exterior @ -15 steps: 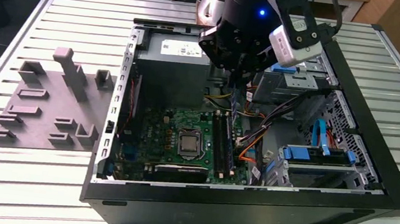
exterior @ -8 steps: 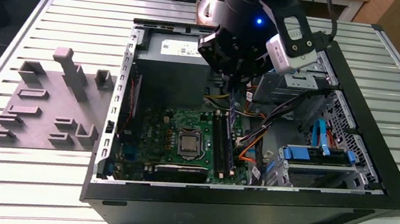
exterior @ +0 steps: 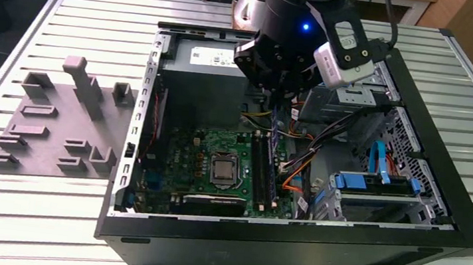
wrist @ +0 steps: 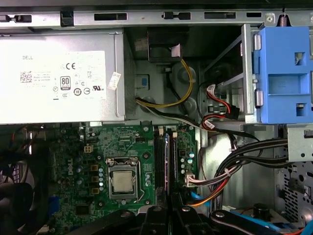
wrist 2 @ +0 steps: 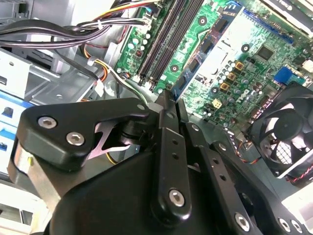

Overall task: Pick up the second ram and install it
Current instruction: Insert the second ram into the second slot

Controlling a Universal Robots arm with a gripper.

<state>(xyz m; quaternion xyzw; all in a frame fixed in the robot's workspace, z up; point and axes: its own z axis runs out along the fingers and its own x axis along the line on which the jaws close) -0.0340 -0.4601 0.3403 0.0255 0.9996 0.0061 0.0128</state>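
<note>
On the exterior view's left I see one grey printed holder plate, right up beside the open black computer case. My gripper hangs inside its walls, jaws drawn narrow. At its six o'clock, one long dark memory stick stands edge-up on the green motherboard, orange cables just beside.

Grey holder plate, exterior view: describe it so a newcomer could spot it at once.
Find the open black computer case on the slatted metal table. The grey holder plate lies flat beside it, on the exterior view's left. It alone is plain grey, studded with raised blocks.
</note>
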